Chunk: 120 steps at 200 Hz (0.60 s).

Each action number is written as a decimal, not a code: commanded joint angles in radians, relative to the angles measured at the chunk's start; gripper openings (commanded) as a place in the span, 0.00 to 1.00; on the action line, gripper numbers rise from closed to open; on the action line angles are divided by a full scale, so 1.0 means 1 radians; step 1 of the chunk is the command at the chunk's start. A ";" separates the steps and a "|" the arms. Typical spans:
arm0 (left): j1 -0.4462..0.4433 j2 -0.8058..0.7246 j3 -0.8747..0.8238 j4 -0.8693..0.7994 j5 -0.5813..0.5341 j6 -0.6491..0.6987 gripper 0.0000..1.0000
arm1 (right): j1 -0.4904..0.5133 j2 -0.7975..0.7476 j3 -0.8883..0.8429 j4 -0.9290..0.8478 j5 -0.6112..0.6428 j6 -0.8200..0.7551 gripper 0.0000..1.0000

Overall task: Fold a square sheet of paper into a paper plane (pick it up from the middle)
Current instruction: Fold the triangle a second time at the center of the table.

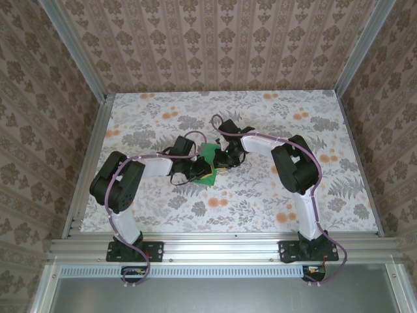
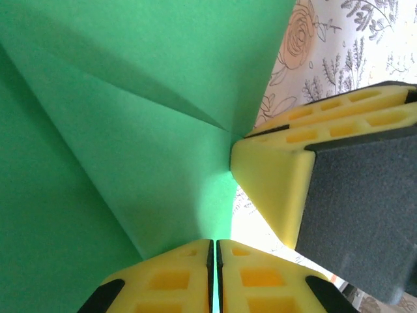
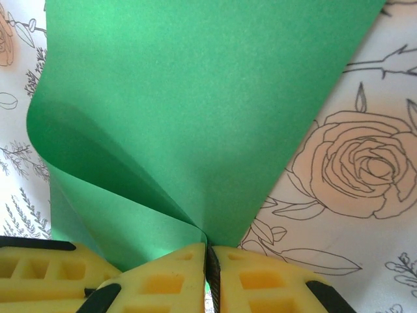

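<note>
One square sheet of paper (image 1: 208,155), bright green, mid-table on the floral tabletop (image 1: 260,202), lifted and bowed between the two arms. Left gripper (image 1: 201,171) pressed together on the sheet's edge; in the left wrist view the yellow pads (image 2: 169,280) meet with green squeezed between them. Right gripper (image 1: 221,162) likewise pinching the sheet from the right, and its wrist view shows the pads (image 3: 260,280) closed where a rolled-over flap comes to a point. One diagonal crease (image 2: 156,101) shows in the left wrist view, running toward the right gripper's tip. Likely step: bringing one part over another for a fold. To do it well: hold both pinches firm so the thin paper can't slip, move the two hands together so the sheet doesn't tear or twist, line edge to edge before lowering, then press flat against the table to set the crease sharp. No plane shape yet, looks like early folding. Count: one sheet, two grippers, two arms, nothing else on the table.
</note>
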 commanded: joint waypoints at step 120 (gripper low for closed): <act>-0.032 0.043 -0.005 -0.023 0.056 0.009 0.15 | 0.006 0.129 -0.055 -0.099 0.190 0.020 0.13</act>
